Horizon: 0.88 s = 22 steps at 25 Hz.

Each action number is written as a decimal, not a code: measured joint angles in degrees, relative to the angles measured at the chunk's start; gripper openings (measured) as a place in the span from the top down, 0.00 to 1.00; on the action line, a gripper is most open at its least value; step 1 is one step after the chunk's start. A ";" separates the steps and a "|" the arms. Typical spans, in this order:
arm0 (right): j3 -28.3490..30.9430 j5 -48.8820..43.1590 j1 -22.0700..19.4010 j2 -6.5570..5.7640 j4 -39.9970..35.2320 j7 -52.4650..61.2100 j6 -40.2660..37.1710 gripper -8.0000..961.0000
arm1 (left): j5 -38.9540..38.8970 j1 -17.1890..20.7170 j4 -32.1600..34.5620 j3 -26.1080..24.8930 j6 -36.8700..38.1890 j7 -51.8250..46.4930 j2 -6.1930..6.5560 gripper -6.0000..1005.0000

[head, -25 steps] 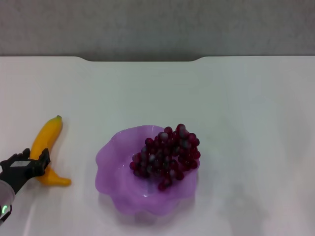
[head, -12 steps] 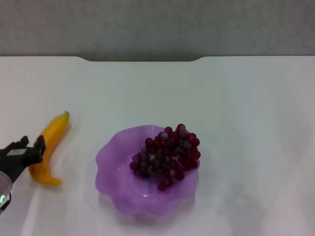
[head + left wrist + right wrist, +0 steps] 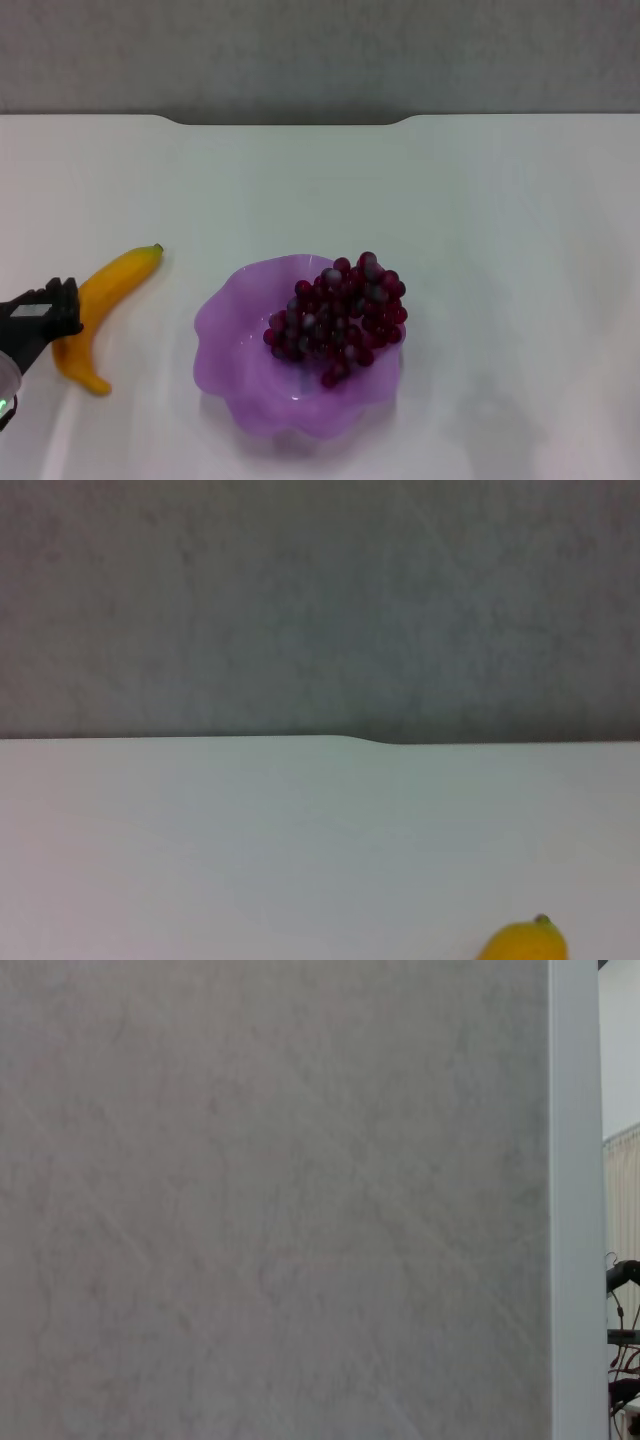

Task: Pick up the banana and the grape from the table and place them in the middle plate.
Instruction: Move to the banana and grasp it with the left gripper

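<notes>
The yellow banana (image 3: 108, 289) lies at the left of the white table (image 3: 480, 200), its green tip pointing toward the far right. My left gripper (image 3: 55, 318) is at the left edge, closing beside the banana's lower half. The banana's tip also shows in the left wrist view (image 3: 524, 944). The dark red-purple grape bunch (image 3: 338, 318) lies inside the translucent purple middle plate (image 3: 232, 325), toward its right side. The right gripper is out of view.
The table's notched far edge (image 3: 290, 122) runs along the back, with a grey wall behind it. The right wrist view shows a grey wall and a white post (image 3: 572, 1200).
The banana has turned beside the left gripper: its green tip swung right and slightly nearer, its lower end swung left. The gripper shifted slightly left. The grapes and plate have not moved.
</notes>
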 joint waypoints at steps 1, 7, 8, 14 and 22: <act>0.00 0.00 0.00 0.00 0.00 0.05 0.09 0.99 | 0.28 0.00 -0.08 0.03 -0.16 0.30 -0.01 0.86; 0.00 0.14 0.00 0.00 0.00 0.19 0.21 0.99 | 2.36 0.33 -0.73 0.08 0.29 0.29 -0.05 0.77; 0.00 0.14 0.00 0.00 0.00 0.20 0.22 0.99 | 2.55 0.33 -0.80 0.03 0.38 -0.13 -0.04 0.75; 0.00 0.10 0.00 0.00 0.00 0.77 0.25 0.99 | 2.61 0.17 -0.50 -0.28 -0.35 -0.67 0.00 0.56; 0.00 0.09 0.00 0.00 -0.04 0.80 0.15 0.99 | 3.20 -0.04 -0.01 0.00 -2.89 -0.24 0.11 0.15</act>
